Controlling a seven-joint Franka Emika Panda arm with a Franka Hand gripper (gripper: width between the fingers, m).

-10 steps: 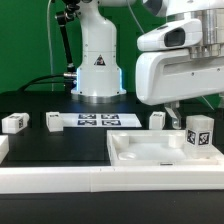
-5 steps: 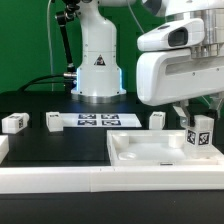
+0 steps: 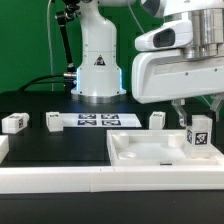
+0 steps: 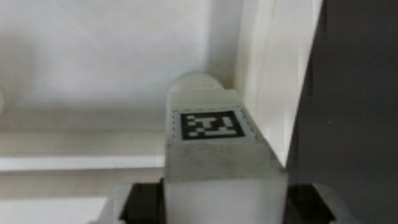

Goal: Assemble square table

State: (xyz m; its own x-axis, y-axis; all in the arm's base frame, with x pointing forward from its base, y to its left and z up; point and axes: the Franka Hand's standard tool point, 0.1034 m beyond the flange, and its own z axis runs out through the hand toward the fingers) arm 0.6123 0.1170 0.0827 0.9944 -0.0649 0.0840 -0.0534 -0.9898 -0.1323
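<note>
My pincer (image 3: 198,120) is closed narrow on one leg (image 3: 198,135) of the square table, with a finger on each side. The wrist view shows the leg centred between my fingers (image 4: 146,203), its tag facing the camera. The leg stands at the corner of the tabletop (image 3: 150,152) on the exterior view's right, tilted a touch. I cannot tell whether its foot touches the slab or hangs just clear of it. The tabletop lies flat on the black surface (image 3: 60,145), rim up, just behind the long white rail (image 3: 90,180).

I judge the step in hand to be screwing this leg into its corner. To do it well I want a firm hold first, because the leg looks like smooth plastic and would likely slip between my pads if I turn it loosely. I should bring it upright before turning it, since a tilted leg will probably jam rather than seat. Neither view shows me the corner hole, so I should make sure the foot is seated in it before I turn the leg to screw it in. The slab looks light and may slide or spin under a twist, so steady downward pressure should help. The spare leg (image 3: 157,119) just beyond the tabletop's far edge is near my path, and I should keep clear of it.
</note>
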